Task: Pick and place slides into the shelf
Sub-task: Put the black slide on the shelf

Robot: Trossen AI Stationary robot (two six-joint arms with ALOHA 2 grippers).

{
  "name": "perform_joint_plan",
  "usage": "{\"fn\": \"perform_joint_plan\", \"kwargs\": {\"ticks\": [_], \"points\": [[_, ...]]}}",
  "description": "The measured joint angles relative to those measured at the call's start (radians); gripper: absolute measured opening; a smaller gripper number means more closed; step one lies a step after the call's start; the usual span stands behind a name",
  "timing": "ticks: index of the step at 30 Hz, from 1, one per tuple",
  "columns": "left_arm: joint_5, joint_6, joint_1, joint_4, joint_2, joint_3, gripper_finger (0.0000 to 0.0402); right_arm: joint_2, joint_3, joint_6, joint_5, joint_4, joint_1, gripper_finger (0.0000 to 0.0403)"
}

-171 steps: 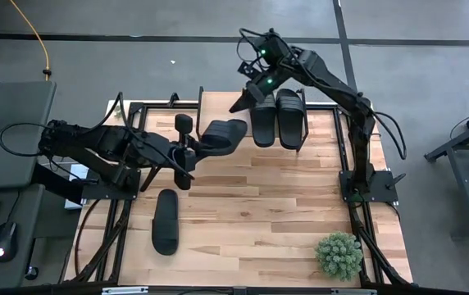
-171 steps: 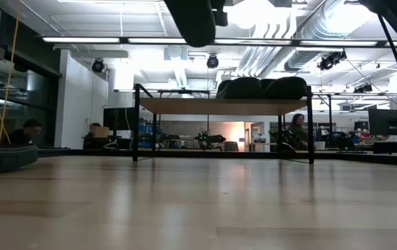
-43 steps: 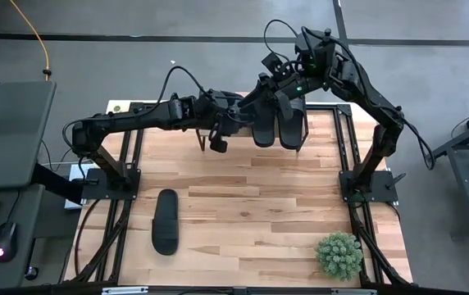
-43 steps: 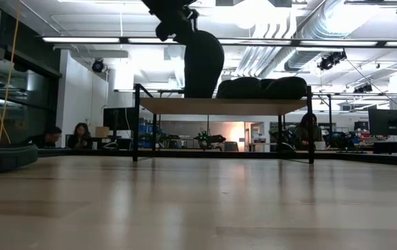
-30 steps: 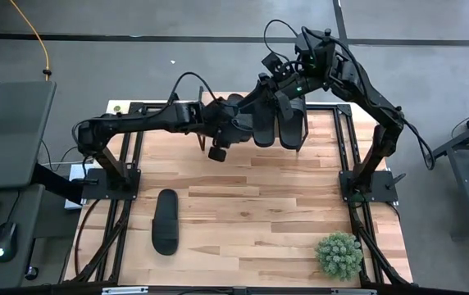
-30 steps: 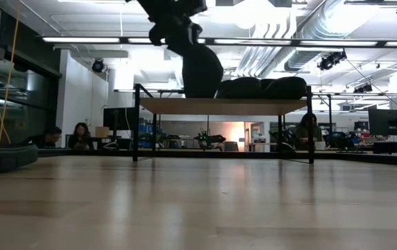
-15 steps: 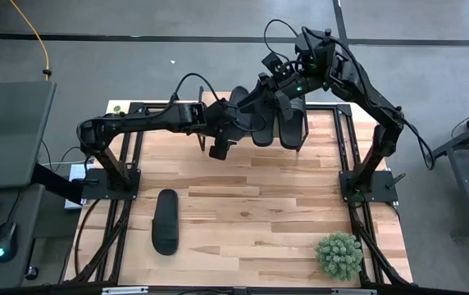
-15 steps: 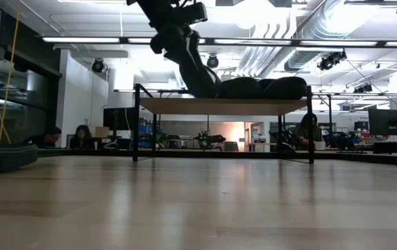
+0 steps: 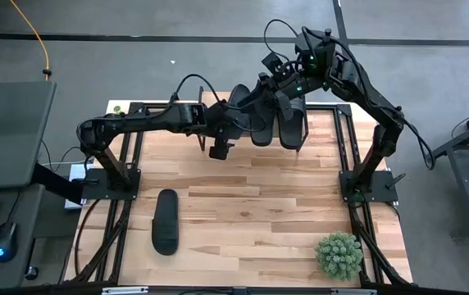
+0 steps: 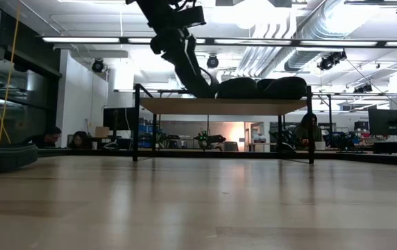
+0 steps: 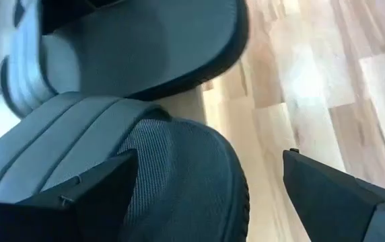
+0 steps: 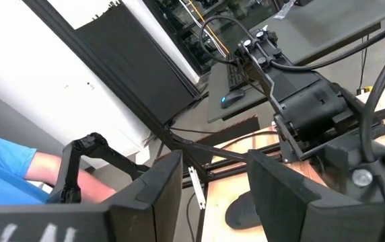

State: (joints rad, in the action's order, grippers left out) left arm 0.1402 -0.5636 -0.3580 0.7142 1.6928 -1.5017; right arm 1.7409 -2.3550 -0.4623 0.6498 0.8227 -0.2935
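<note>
Two black slides (image 9: 277, 123) lie side by side on the shelf (image 9: 321, 131) at the table's far edge. A third slide (image 9: 244, 105) lies to their left on the shelf top (image 10: 184, 105), and in the low view it (image 10: 234, 87) rests flat. My left gripper (image 11: 206, 202) is open, with this slide's ribbed strap (image 11: 64, 144) and one end between its fingers. My right gripper (image 12: 213, 202) hovers open above the shelf, holding nothing. Another slide (image 9: 166, 221) lies on its sole on the table's near left. My left gripper stands open around the third slide, slanting down at it from the table's left. One finger (image 11: 78, 195) lies close against the strap's side, and I cannot tell whether it touches. The other finger (image 11: 340, 195) stands well clear. The slide rests on the shelf top.
A small green plant (image 9: 339, 254) stands at the table's near right corner. The middle of the table is bare wood. People sit in the room behind the shelf (image 10: 80, 137), and a blue sleeve (image 12: 4, 168) shows in the right wrist view.
My left gripper has opened and let go of the third slide. The slide stood on end on the shelf, tipped toward the two others and now lies flat beside them. The left gripper has tipped over with it and stays around it.
</note>
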Motion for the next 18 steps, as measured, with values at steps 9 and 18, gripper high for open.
{"fn": "perform_joint_plan", "kwargs": {"ticks": [9,18], "points": [[-0.015,-0.005,0.084,-0.028,0.000,0.000,0.0320,0.000,0.000,0.019,-0.011,0.000,0.000,0.0158],[0.125,0.005,0.104,-0.011,0.000,-0.030,0.0301,0.000,0.000,0.026,-0.019,0.003,0.000,0.0158]]}}
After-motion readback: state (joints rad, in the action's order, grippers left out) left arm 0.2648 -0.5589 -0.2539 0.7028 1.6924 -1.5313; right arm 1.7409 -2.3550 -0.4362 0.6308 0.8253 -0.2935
